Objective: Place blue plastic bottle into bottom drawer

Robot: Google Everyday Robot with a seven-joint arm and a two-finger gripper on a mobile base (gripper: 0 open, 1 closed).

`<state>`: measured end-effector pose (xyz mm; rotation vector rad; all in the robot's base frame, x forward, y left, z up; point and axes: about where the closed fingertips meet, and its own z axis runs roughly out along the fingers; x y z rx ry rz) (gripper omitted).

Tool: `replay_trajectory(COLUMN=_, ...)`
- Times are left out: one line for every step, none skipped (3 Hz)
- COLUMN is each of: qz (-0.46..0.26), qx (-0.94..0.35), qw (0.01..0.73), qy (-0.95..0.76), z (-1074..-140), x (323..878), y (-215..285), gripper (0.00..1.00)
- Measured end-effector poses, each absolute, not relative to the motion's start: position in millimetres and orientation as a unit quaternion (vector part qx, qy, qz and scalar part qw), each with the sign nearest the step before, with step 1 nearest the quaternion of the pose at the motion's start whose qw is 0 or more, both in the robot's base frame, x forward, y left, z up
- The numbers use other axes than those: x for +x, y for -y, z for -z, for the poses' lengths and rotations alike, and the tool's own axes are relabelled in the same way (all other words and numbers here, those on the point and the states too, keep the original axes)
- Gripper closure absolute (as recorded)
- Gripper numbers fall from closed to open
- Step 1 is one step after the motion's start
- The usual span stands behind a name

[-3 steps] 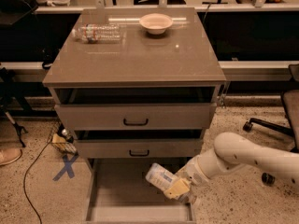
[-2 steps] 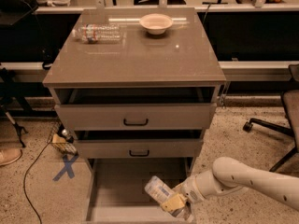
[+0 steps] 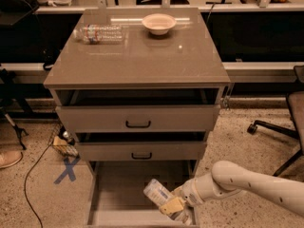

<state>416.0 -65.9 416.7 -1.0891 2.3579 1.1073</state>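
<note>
Camera view shows the bottom drawer (image 3: 118, 189) pulled fully out toward the near side, its bare grey floor exposed so that something can be lowered in from above. The arm (image 3: 251, 184) reaches in low from the right. Its gripper (image 3: 176, 207) sits over the drawer's near right corner, clamped around the lower, labelled part of the blue plastic bottle (image 3: 156, 191). The bottle tilts up and to the left and seems to be just above the floor rather than lying on it, so the release looks not yet made. The two upper drawers (image 3: 137, 118) stand only slightly open. On the cabinet top (image 3: 142, 61), well apart from the work, lie a clear bottle (image 3: 99, 33) and a bowl (image 3: 158, 23).
</note>
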Motion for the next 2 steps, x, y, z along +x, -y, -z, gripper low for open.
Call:
replay_trajectory(qz=-0.398, qx=-0.376, qw=0.172, qy=-0.819, z=-368, x=447, y=39, gripper=1.00)
replay_trajectory(qz=-0.405, qx=-0.364, qw=0.180, qy=-0.819, z=-322, x=471, y=15, gripper=1.00)
